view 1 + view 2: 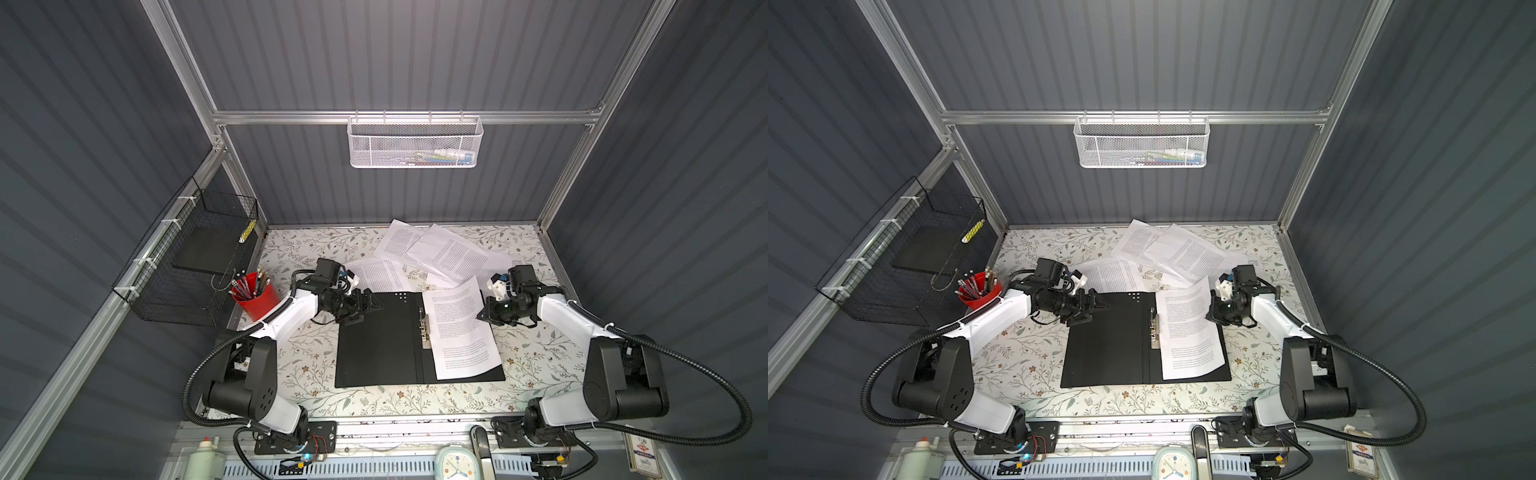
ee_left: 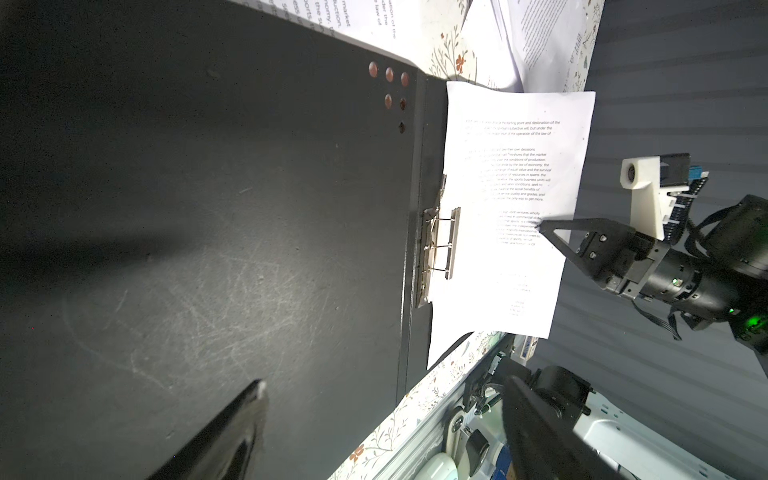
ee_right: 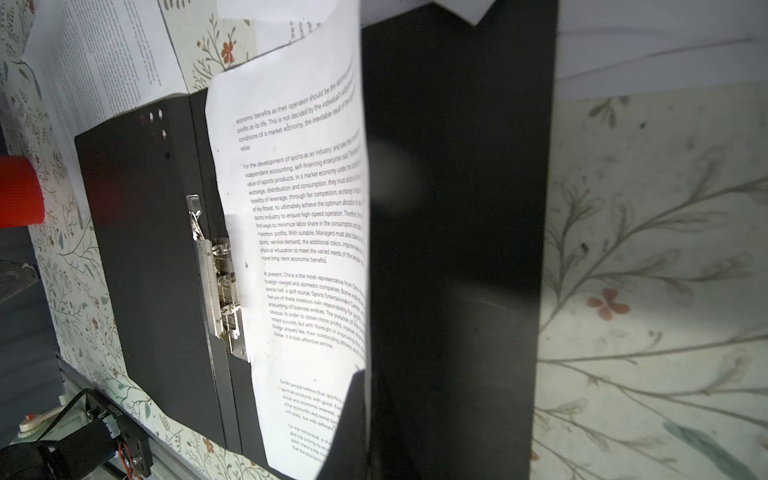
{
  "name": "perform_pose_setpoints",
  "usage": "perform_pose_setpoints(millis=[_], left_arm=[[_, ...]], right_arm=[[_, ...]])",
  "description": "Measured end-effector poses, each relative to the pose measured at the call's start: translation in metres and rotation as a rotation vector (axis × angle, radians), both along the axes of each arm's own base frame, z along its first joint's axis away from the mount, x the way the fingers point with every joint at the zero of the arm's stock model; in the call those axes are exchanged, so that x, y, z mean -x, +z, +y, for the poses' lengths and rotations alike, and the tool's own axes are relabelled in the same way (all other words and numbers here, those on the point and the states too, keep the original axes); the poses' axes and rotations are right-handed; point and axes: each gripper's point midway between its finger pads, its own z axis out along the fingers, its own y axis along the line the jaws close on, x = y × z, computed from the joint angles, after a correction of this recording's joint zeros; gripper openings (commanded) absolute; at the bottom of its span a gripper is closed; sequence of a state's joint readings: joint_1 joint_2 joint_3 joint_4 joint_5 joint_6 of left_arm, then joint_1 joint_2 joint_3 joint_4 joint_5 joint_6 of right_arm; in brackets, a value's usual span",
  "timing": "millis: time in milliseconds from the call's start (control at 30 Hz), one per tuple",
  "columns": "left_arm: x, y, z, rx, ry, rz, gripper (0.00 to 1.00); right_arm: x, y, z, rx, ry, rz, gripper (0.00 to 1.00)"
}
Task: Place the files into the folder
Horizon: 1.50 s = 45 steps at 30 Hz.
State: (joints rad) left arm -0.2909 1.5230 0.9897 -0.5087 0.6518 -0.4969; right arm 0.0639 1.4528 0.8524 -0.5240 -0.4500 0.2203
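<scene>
Currently, on the left, the left claw (image 1: 369, 311) is held with its fingers wide apart over the far left corner of the folder (image 1: 378, 345), and nothing is gripped. Were that flap swung shut now, the sheet (image 1: 461, 332) lying on the right half would probably be creased, since it is set askew and its far end juts past the folder's far edge. Further right, the metal clip (image 1: 424, 328) on the spine is met by the sheet's left edge; whether the edge is tucked beneath it cannot be told. If the sheet is pushed harder toward the clip, buckling is more likely than sliding, thin paper being limp. At the right, the right claw (image 1: 481, 316) is closed, its tips set at the sheet's right edge; whether the paper is pinched or merely pressed cannot be made out. The sheet could be dragged out of place when that claw is lifted.

The folder is laid open and flat in the middle of the tabletop (image 1: 299, 365), black and scuffed inside, with a cluster of small dots at a far corner. Behind it the other files (image 1: 440, 253) are scattered in an overlapping heap of densely printed white sheets, the leftmost lying right at the folder's far edge. Because they overlap, several might be pulled along when one is taken.
</scene>
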Motion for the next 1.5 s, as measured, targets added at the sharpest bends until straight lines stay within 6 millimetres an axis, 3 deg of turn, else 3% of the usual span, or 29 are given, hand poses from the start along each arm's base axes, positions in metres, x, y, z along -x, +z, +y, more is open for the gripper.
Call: perform_pose_setpoints(millis=[400,533,1500], left_arm=[[0.000,0.000,0.000,0.000,0.000,0.000,0.91],[0.000,0.000,0.000,-0.001,-0.001,-0.002,1.00],[-0.001,-0.001,0.000,0.000,-0.004,-0.010,1.00]], right_arm=[[0.001,-0.012,0.007,-0.049,-0.001,0.045,0.00],[0.003,-0.013,0.008,-0.052,-0.002,0.051,0.00],[0.008,-0.019,0.006,-0.048,-0.009,0.065,0.00]])
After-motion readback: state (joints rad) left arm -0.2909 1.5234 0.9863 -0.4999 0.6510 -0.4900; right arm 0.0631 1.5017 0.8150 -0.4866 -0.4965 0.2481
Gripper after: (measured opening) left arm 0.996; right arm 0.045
